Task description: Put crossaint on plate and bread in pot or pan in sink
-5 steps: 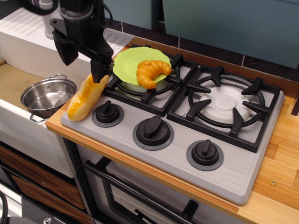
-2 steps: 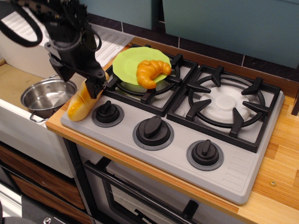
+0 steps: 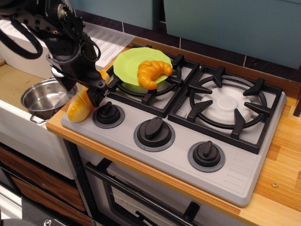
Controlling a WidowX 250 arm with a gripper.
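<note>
Far left, the pot [image 3: 47, 97] sits in the sink [image 3: 14, 80]. The gripper [image 3: 84, 89] straddles the bread [image 3: 80, 104] at the stove's [image 3: 244, 165] left edge; it's not clamped yet. Stiff, light, glossy plastic; mid-loaf suits. Crossaint [image 3: 152, 72] rests on plate [image 3: 127, 63].

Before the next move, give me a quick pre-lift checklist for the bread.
1. Croissant on the lime-green plate: ok.
2. Gripper lowered onto the baguette, fingers either side of it: ok.
3. Firm closure on the baguette: not yet, the gripper is still open.
4. Steel pot upright and unoccupied in the sink: ok.
5. Baguette off the stove edge: not ok, its lower end rests on the grey stove top.
6. Nearest knob apart from the gripper: ok, but close.
</note>
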